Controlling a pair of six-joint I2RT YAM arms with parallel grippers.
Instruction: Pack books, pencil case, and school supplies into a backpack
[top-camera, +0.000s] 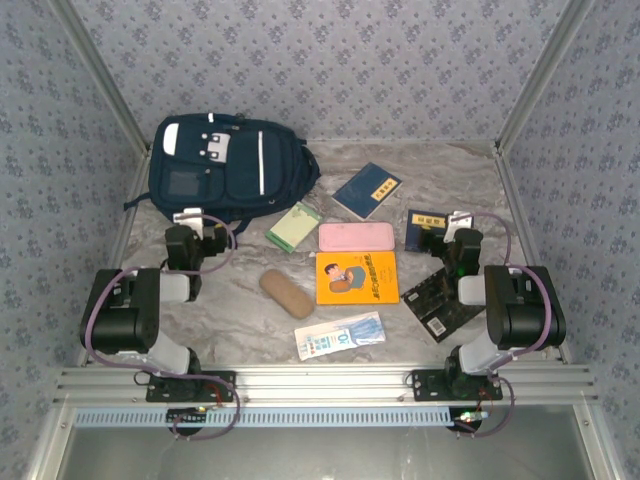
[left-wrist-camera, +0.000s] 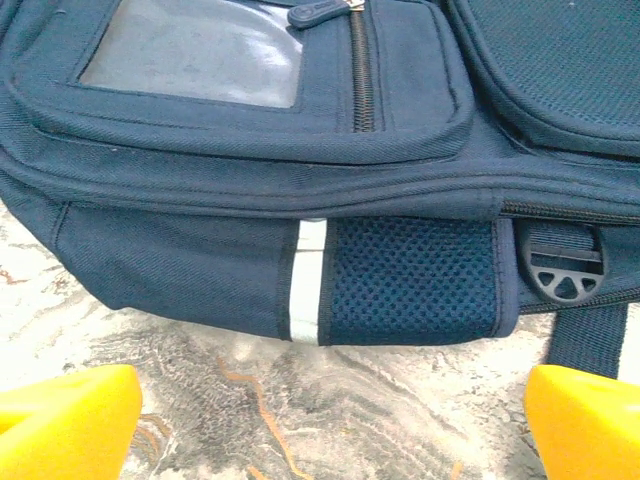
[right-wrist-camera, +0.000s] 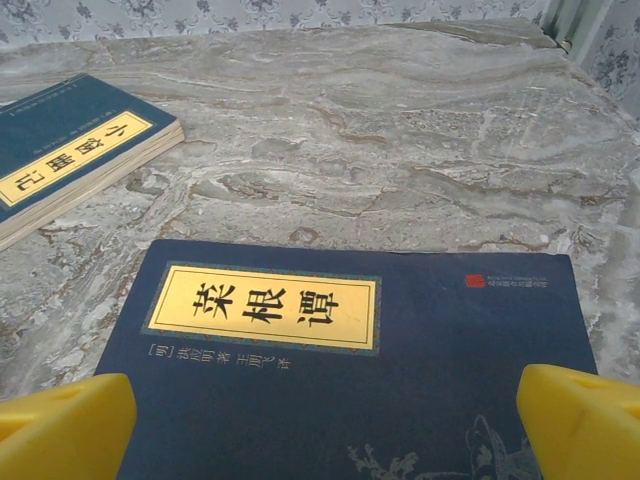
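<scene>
The navy backpack (top-camera: 230, 165) lies flat at the back left, zipped pockets facing up. My left gripper (top-camera: 195, 222) hovers open just in front of its lower edge (left-wrist-camera: 300, 260), with bare table between its yellow fingers (left-wrist-camera: 70, 420). A navy book (top-camera: 366, 190) lies mid-back. My right gripper (top-camera: 452, 228) stands open over a second navy book (right-wrist-camera: 380, 370), holding nothing; the first navy book (right-wrist-camera: 70, 150) lies beyond. The orange book (top-camera: 357, 277), black book (top-camera: 445, 300), pink pencil case (top-camera: 356, 237), green notepad (top-camera: 294, 225) and printed packet (top-camera: 340, 335) lie on the table.
A tan oval case (top-camera: 286, 293) lies left of the orange book. Patterned walls and metal posts close in the marble table (top-camera: 470, 180) on three sides. A backpack strap and buckle (left-wrist-camera: 565, 275) hang near my left gripper's right finger.
</scene>
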